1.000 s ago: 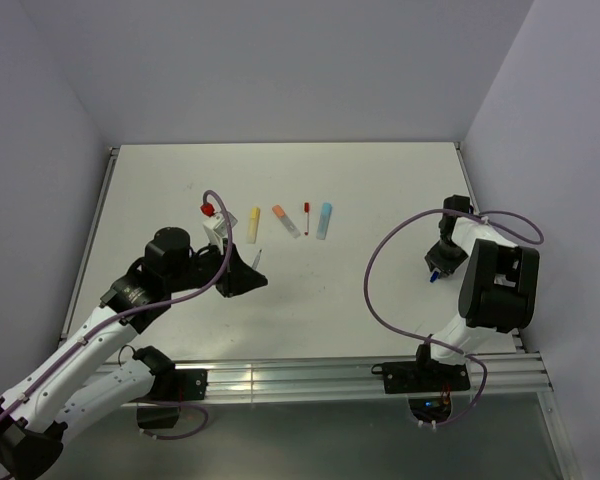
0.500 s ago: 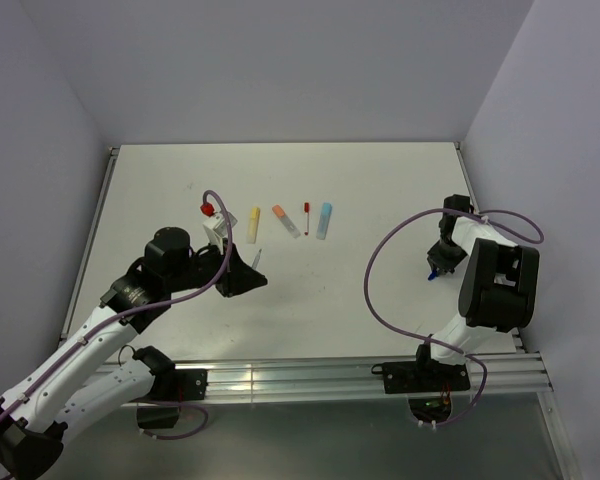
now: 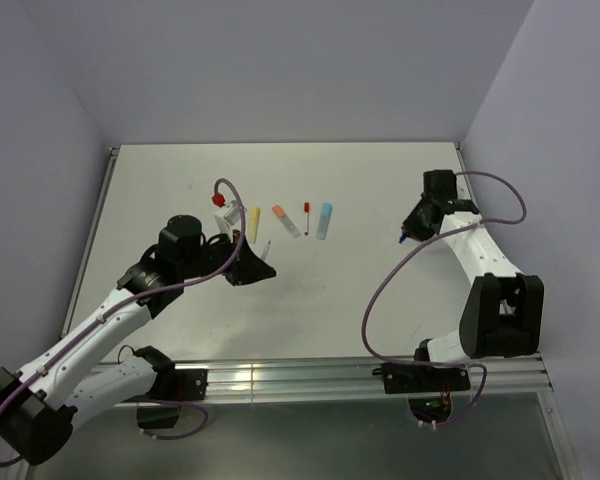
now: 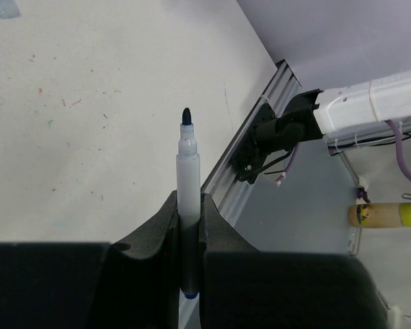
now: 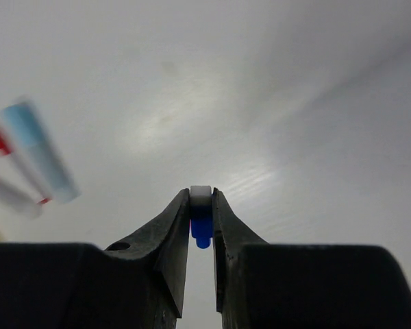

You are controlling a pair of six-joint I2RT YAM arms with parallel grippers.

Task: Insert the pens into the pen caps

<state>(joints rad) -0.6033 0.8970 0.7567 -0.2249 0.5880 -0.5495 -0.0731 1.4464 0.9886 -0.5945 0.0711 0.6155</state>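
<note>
Left gripper point(image 4: 189, 205) is clenched on one thin, blue-tipped pen point(image 4: 188, 154) over the table point(image 3: 380, 180). Right gripper point(image 5: 201, 204) pinches one blue cap point(image 5: 201, 225). Four pens lie in a row mid-table: yellow point(image 3: 254, 222), orange-ended point(image 3: 286, 221), red point(image 3: 306, 215), light blue point(image 3: 325, 220).

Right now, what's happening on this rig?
The left end effector is shut on a thin dark blue pen, uncapped tip sticking out. The right end effector grips a small dark blue cap over the right side of the table. They are well apart, so pen and cap are not yet joined. Four other pens lie in a row mid-table.
</note>
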